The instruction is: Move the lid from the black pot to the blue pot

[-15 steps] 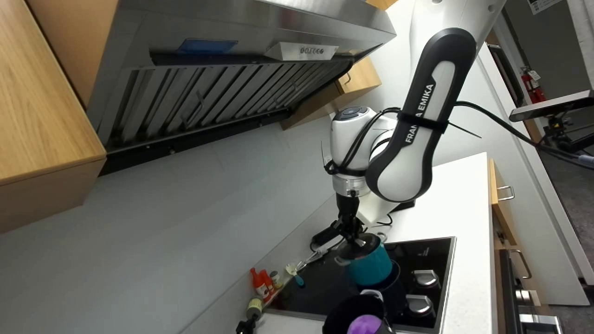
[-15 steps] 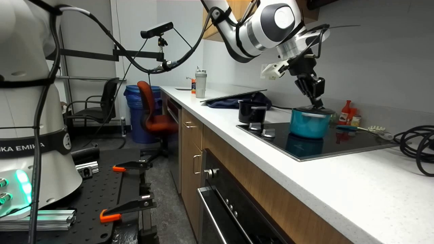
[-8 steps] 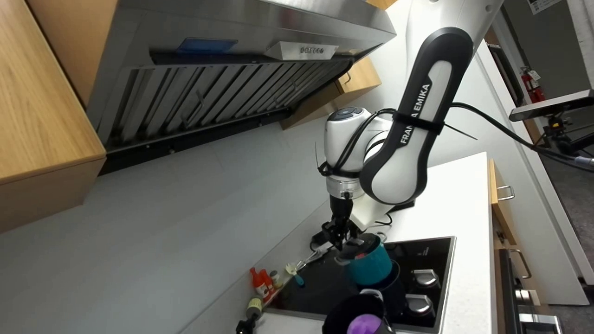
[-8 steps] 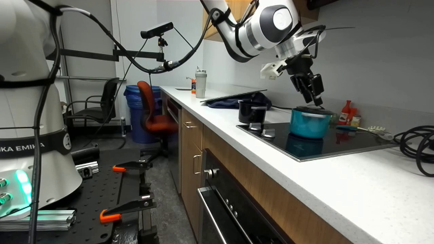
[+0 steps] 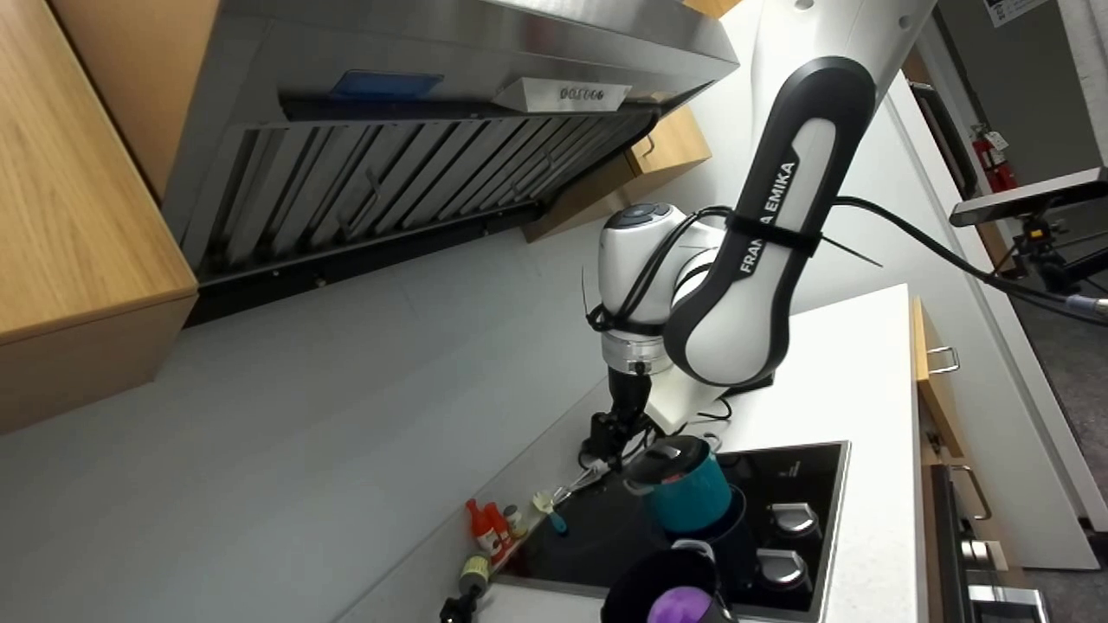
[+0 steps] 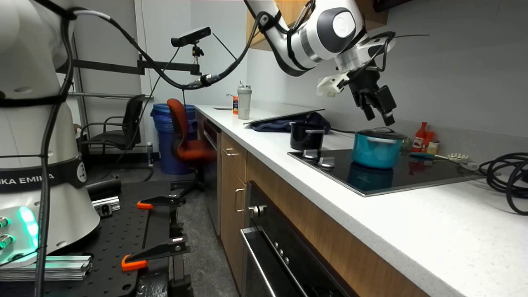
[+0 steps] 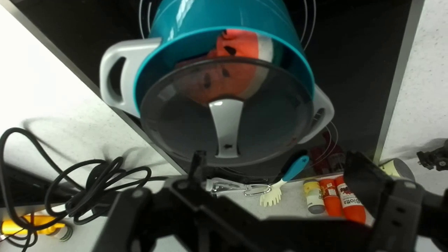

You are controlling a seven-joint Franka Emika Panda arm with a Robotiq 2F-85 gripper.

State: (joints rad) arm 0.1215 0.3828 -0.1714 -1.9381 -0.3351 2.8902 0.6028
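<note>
One dark lid (image 7: 227, 113) sits off-centre on the blue pot (image 6: 376, 154), leaving part of its mouth uncovered; the claw (image 6: 379, 118) hangs near, jaws apart.

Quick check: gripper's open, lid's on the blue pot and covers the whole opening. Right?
The last part is wrong: the wrist view shows the lid sitting off-centre on the blue pot, leaving part of the opening uncovered. The gripper is open, as you say.
</note>
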